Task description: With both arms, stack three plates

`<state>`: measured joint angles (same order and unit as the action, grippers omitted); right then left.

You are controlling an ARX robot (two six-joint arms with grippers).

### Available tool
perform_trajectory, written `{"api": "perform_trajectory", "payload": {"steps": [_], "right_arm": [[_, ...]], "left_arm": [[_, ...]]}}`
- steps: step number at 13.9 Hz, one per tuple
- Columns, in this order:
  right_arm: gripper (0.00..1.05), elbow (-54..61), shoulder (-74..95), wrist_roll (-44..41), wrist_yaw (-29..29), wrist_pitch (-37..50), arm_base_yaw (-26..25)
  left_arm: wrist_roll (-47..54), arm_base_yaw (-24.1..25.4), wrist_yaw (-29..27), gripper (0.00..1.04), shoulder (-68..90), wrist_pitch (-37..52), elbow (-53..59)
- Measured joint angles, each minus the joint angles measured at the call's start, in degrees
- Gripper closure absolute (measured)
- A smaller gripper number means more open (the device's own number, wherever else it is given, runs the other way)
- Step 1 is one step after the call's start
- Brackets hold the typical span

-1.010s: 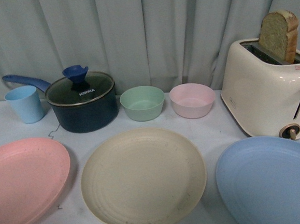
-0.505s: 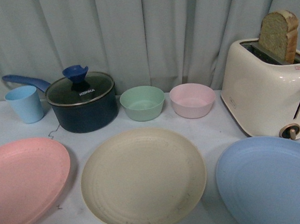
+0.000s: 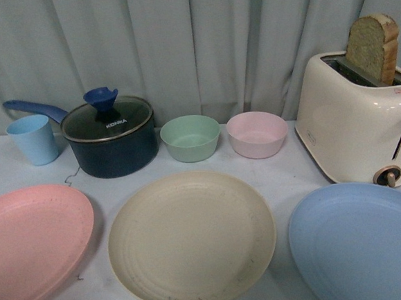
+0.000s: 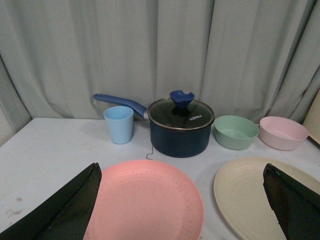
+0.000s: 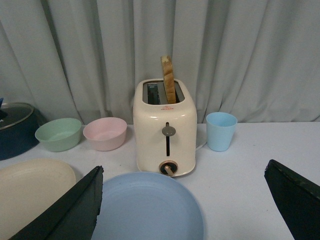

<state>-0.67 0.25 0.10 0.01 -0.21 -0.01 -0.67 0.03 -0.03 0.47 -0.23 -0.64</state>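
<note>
Left gripper (image 4: 181, 169): fingers (image 4: 65, 207) spread wide, holding nothing, the pink plate (image 4: 145, 200) showing between them. Right gripper (image 5: 185, 167) is likewise agape and empty, with the light blue plate (image 5: 145, 205) between its fingers. The cream plate (image 3: 191, 237) lies between those two. All three sit flat on the table (image 3: 286, 178), side by side, unstacked. Behind them are a lidded pot (image 3: 113, 146), green bowl (image 3: 190, 138), pink bowl (image 3: 257, 134) and toaster (image 3: 355, 127).

Of your left gripper (image 4: 181, 166) you could see only two matte black fingers (image 4: 62, 210), broad wedges that narrowed to blunt tips; one carried a few pale specks along its inner edge. Your right gripper (image 5: 183, 170) showed the same plain black, wedge-shaped fingers (image 5: 295, 200), slightly greyer along their rims.
</note>
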Motion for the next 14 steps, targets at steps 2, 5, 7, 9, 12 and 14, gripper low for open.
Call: {"api": "perform_trajectory", "payload": {"steps": [2, 5, 7, 9, 12, 14], "right_arm": [[0.06, 0.0, 0.0, 0.0, 0.0, 0.0, 0.0], [0.06, 0.0, 0.0, 0.0, 0.0, 0.0, 0.0], [0.06, 0.0, 0.0, 0.0, 0.0, 0.0, 0.0], [0.06, 0.0, 0.0, 0.0, 0.0, 0.0, 0.0], [0.06, 0.0, 0.0, 0.0, 0.0, 0.0, 0.0], [0.06, 0.0, 0.0, 0.0, 0.0, 0.0, 0.0]], "left_arm": [[0.0, 0.0, 0.0, 0.07, 0.0, 0.0, 0.0], [0.0, 0.0, 0.0, 0.07, 0.0, 0.0, 0.0], [0.0, 0.0, 0.0, 0.07, 0.0, 0.0, 0.0], [0.0, 0.0, 0.0, 0.07, 0.0, 0.0, 0.0], [0.0, 0.0, 0.0, 0.07, 0.0, 0.0, 0.0], [0.0, 0.0, 0.0, 0.07, 0.0, 0.0, 0.0]]}}
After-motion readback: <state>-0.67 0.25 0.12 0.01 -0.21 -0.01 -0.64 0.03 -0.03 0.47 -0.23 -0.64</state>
